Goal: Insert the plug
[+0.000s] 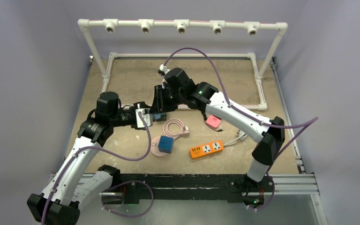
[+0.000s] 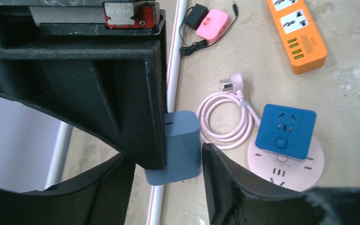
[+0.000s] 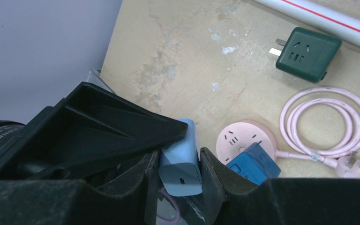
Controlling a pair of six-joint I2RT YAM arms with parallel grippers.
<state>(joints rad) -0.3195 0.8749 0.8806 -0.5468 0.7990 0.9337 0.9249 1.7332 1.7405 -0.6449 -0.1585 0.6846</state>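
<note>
Inspecting from the left: two arms and two grippers are present. The left gripper (image 2: 168,157) straddles one blue-grey plug block (image 2: 183,140); whether its fingers actually clamp it cannot be told. The right gripper (image 3: 179,160) is closed on that same block, which sits between both grippers at nine o'clock of the board's centre.

- At six o'clock of the grippers, one blue cube socket (image 2: 286,132) rests on one pink round socket (image 2: 300,171).
- One coiled pink cable (image 2: 225,122) with a three-pin plug lies just beside them.
- One dark green adapter (image 3: 308,54) lies at ten o'clock of the coil.
- One orange power strip (image 1: 206,149) lies at five o'clock of centre.
- One pink box (image 1: 213,121) lies at three o'clock.

The board (image 1: 131,79) is tan, scuffed and white-flecked, bounded by a white pipe frame (image 1: 183,55). One rail (image 1: 199,23) with five fittings spans twelve o'clock. The walls are plain grey.
</note>
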